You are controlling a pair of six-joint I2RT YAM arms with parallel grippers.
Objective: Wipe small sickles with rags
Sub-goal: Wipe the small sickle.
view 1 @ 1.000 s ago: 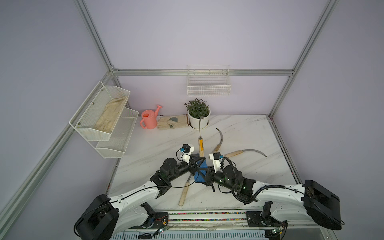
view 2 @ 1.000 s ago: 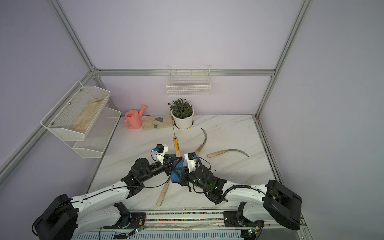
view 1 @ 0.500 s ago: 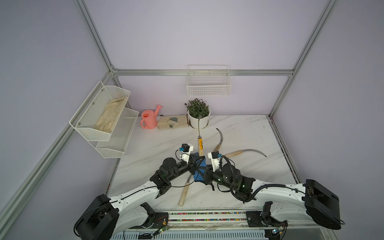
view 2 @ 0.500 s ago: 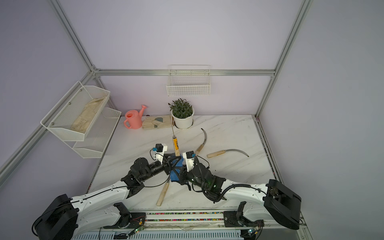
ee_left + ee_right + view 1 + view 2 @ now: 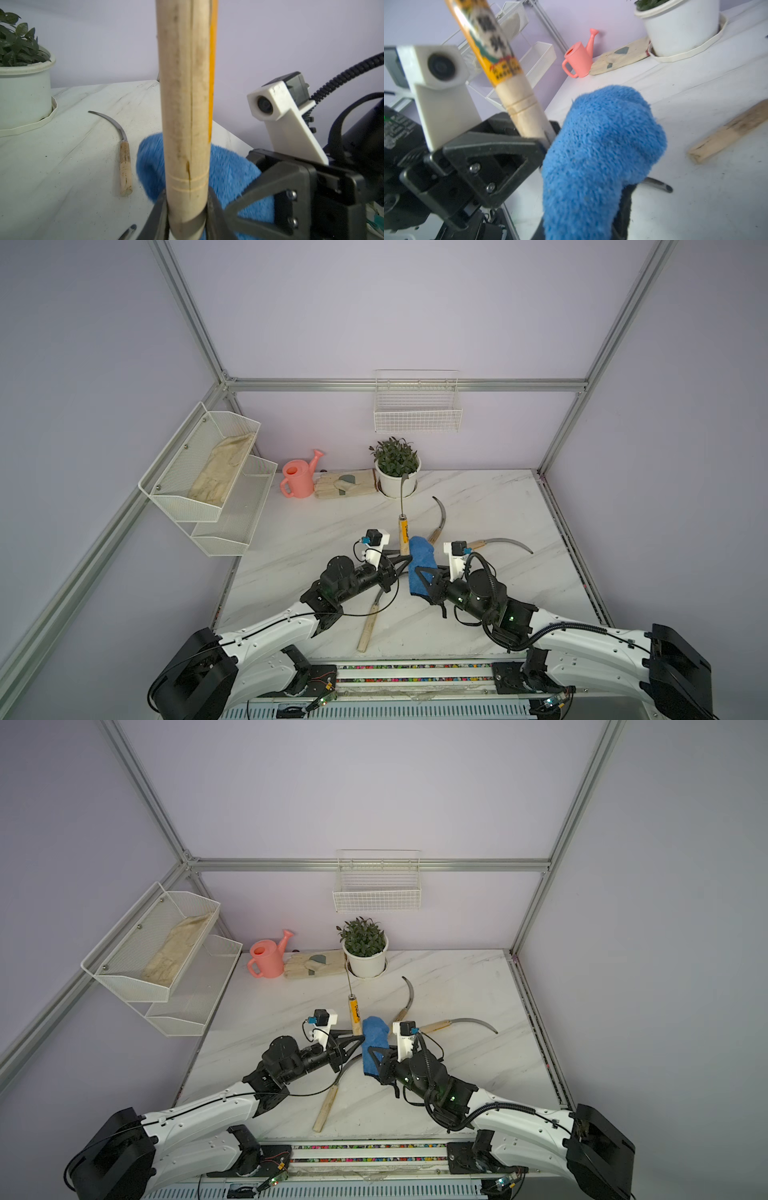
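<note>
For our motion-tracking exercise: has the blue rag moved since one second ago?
Yes. In a top view the blue rag has shifted to the robot's right, nearer the rightmost sickle.

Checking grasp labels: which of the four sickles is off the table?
The yellow-labelled sickle, held blade-up in the left gripper beside the blue rag; the other three lie flat on the table.

R tool, rag, shifted right, off handle
</note>
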